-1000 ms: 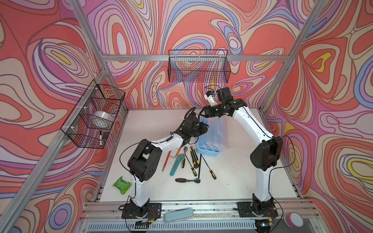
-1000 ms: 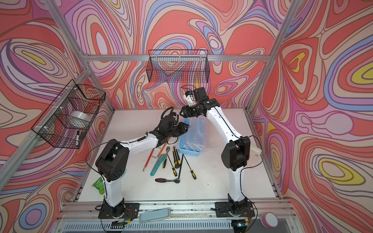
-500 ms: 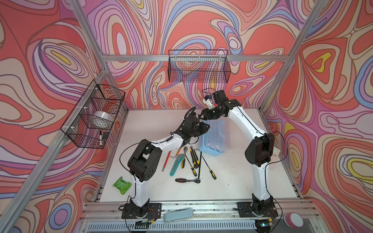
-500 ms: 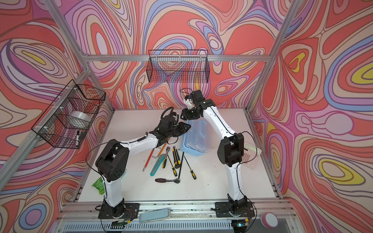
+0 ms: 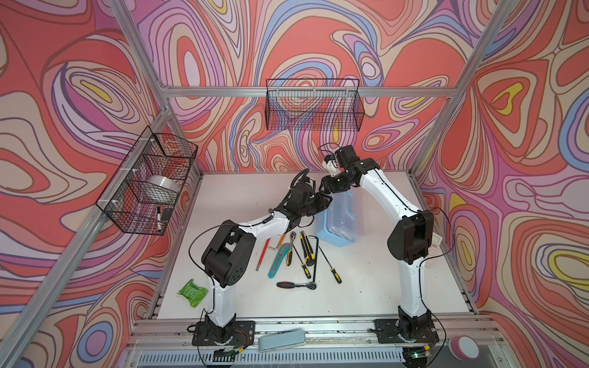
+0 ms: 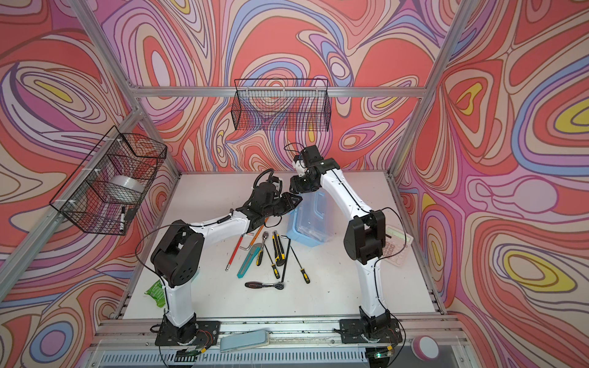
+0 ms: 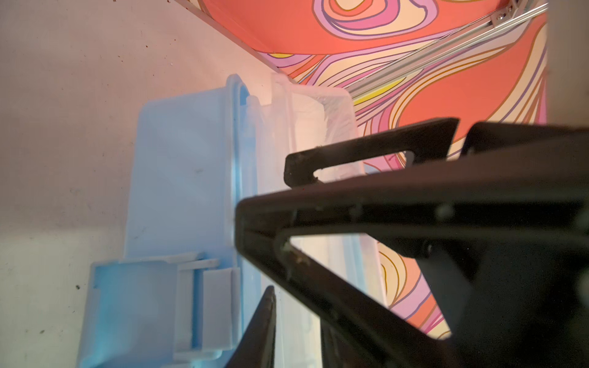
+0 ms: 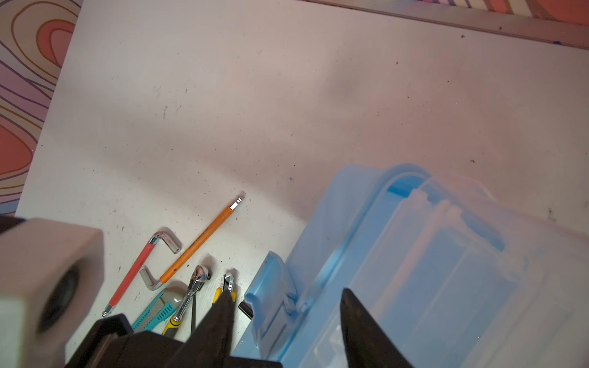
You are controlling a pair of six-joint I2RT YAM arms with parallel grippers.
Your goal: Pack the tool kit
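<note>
Left jaws: the left gripper (image 7: pixel 255 255) is sitting narrowly parted at the case's (image 7: pixel 178 178) long rim; whether it is pinching the clear lid (image 7: pixel 306 127) cannot be told.
Right jaws: the right gripper (image 8: pixel 283 296) is hanging at the latch (image 8: pixel 271 286), fingers spread well apart.
Case: it is lying on the white table (image 5: pixel 366 286), centre-far, under both grippers.
Tools (image 5: pixel 296 251): they are lying loose just left and near of the case.

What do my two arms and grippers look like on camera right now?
Both the left arm and right arm have white tubular links, bulky black joint housings and black base plates. Black cables loop off them. The left gripper and right gripper are matte black, with tapered fingers cut out as open triangles.
</note>
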